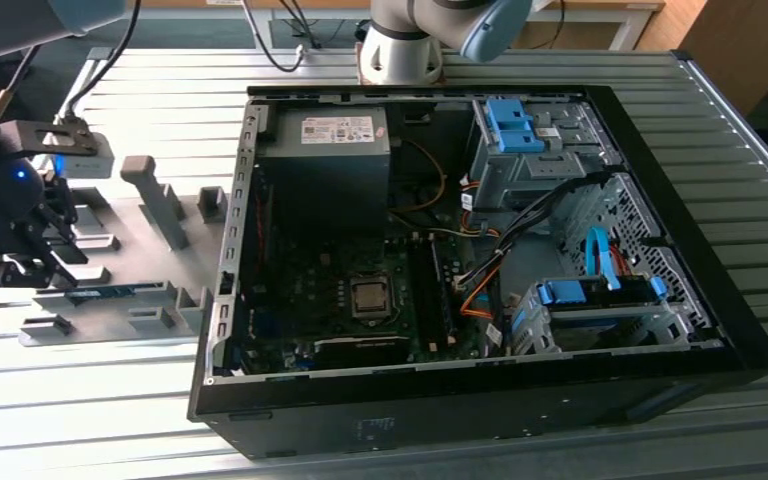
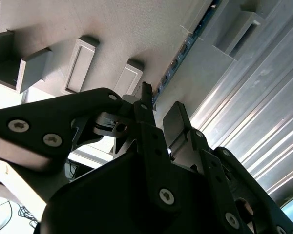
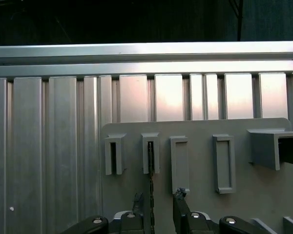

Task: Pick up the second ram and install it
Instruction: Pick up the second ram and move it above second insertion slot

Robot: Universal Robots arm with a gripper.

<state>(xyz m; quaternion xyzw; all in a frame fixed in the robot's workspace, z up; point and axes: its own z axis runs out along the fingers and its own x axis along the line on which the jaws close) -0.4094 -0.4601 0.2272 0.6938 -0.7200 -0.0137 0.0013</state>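
Observation:
The second ram (image 1: 107,291) is a thin blue-green stick standing on edge in a grey holder plate (image 1: 131,320), at the exterior view's left. My gripper (image 1: 17,265) hangs over the stick's end farthest from the computer case. In the first wrist view the ram (image 3: 150,168) shows edge-on as a dark line running between my fingertips (image 3: 179,195), with a gap on each side. The second wrist view shows the gripper (image 2: 161,105) open, with the stick (image 2: 185,44) running away from it along the plate. Nothing is gripped.
An open black computer case (image 1: 704,330) lies at the middle, with its motherboard (image 1: 357,295) and long black slots (image 1: 427,290) exposed. Grey holder blocks (image 1: 157,200) stand on the plate beside the gripper. The table is ribbed aluminium (image 1: 91,420).

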